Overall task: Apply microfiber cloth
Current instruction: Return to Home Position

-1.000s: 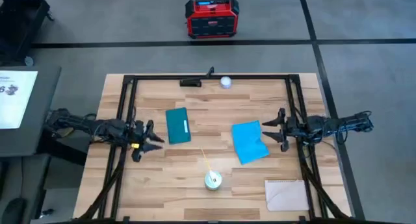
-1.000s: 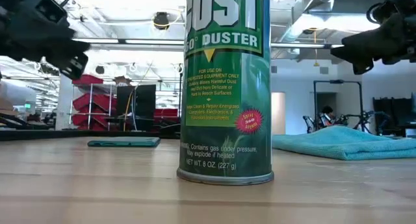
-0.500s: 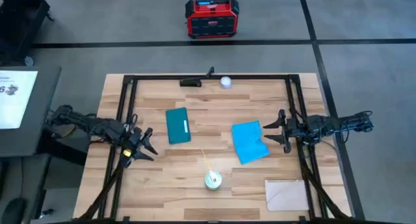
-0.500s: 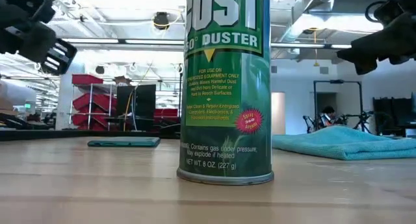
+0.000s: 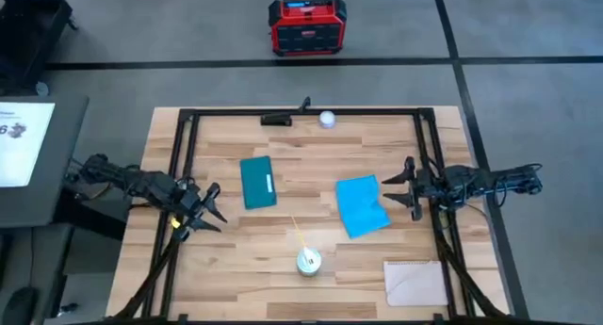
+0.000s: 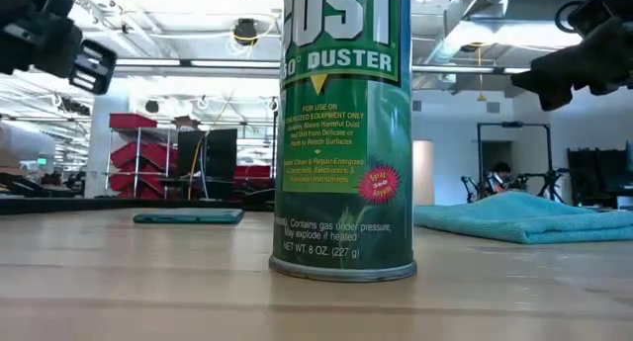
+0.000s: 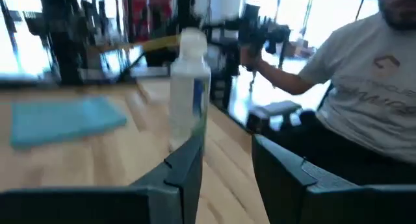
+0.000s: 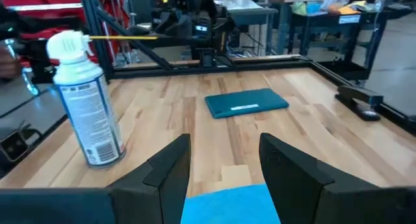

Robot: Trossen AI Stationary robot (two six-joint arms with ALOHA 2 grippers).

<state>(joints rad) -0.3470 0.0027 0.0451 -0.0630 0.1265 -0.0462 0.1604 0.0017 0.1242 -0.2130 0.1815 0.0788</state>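
The sky-blue microfiber cloth (image 5: 361, 205) lies flat on the wooden table, right of centre, also seen in the low view (image 6: 524, 214). Its left edge shows between the fingers of my right gripper (image 8: 224, 169). That gripper (image 5: 405, 186) hovers open at the cloth's right edge, above it and touching nothing. The teal-backed tablet (image 5: 257, 182) lies flat left of centre. My left gripper (image 5: 203, 212) hangs open at the table's left side, above the wood and clear of everything; its wrist view (image 7: 227, 178) looks toward the duster can (image 7: 190, 87).
A green duster can (image 5: 308, 260) with a yellow straw stands near the front middle. A pale beige sheet (image 5: 415, 283) lies at the near right corner. A dark stapler-like thing (image 5: 276, 120) and a white ball (image 5: 327, 119) sit at the far edge. A person (image 7: 364, 87) is seated beyond the table.
My left gripper has drawn back toward the table's left and near edges, away from the tablet, and has turned to face the duster can. The cloth and the tablet have stayed where they were.
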